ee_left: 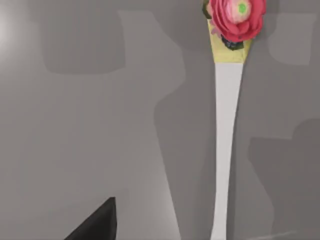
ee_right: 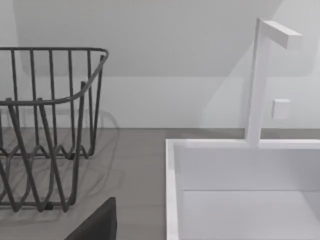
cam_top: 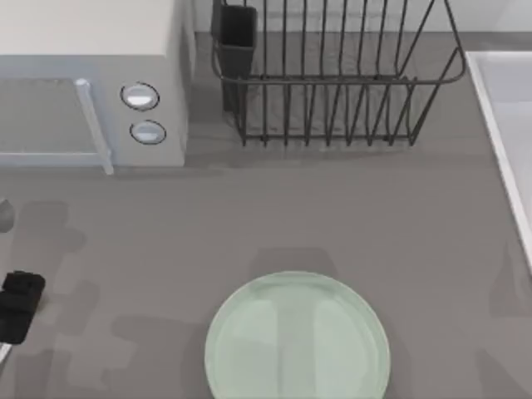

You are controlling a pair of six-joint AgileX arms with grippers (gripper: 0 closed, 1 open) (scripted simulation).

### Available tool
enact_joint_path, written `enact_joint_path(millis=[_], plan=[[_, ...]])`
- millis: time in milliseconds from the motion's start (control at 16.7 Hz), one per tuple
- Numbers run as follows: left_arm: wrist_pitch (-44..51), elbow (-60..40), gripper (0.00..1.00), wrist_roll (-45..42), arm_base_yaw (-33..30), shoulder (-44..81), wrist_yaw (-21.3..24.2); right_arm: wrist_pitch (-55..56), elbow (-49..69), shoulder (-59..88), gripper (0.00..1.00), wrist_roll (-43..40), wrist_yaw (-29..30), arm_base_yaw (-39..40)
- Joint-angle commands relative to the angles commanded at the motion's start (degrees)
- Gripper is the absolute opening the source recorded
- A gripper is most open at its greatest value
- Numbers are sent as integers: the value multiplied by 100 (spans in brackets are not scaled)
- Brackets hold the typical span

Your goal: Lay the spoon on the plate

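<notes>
Spoon (ee_left: 226, 150) is seen in the left wrist view: a thin white handle running lengthwise over the grey tabletop (cam_top: 249, 216), ending in a yellow band topped by a pink flower-shaped decoration (ee_left: 236, 17). Its bowl is not visible, and I cannot tell whether the handle rests on the surface or is lifted off it.

The surface is a plain matte grey counter with soft blocky shadows across it. At the far left of the top view stands a pale microwave (cam_top: 91, 83) with two round knobs and a bar handle. Below it, at the table's left edge, the dark body of the left arm (cam_top: 18, 301) reaches in. A black wedge of the left gripper (ee_left: 95, 225) shows near the spoon's handle but apart from it; whether this gripper is open, closed, or holding anything cannot be told.

Toward the middle, a dark wire dish rack (cam_top: 332, 83) with a black cutlery cup (cam_top: 237, 33) sits at the back, and the pale mint-green plate (cam_top: 298, 283) lies bare at the front edge, well apart from the left arm.

At the right runs a white sink (cam_top: 507, 125) with a square white faucet (ee_right: 257, 80) against a pale wall (ee_right: 150, 50). The right gripper (ee_right: 95, 222) shows as a dark wedge facing rack and sink; its state cannot be told.
</notes>
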State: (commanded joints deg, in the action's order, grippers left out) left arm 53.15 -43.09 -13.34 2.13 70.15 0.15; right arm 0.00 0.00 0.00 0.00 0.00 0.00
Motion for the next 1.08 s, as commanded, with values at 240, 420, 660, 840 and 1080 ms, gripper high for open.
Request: enact_joint_path(millis=[240, 420, 660, 840, 1080], plan=[[631, -632, 100, -172, 33, 871, -4, 0, 0, 0, 100, 0, 0, 0], [703, -710, 100, -192, 37, 956, -4, 0, 0, 0, 100, 0, 0, 0], [674, -682, 100, -186, 13, 945, -4, 0, 0, 0, 100, 0, 0, 0], [280, -450, 100, -185, 27, 1147, -5, 0, 0, 0, 100, 0, 0, 0], [-968, 151, 100, -207, 41, 1709, -5, 0, 0, 0, 100, 0, 0, 0]])
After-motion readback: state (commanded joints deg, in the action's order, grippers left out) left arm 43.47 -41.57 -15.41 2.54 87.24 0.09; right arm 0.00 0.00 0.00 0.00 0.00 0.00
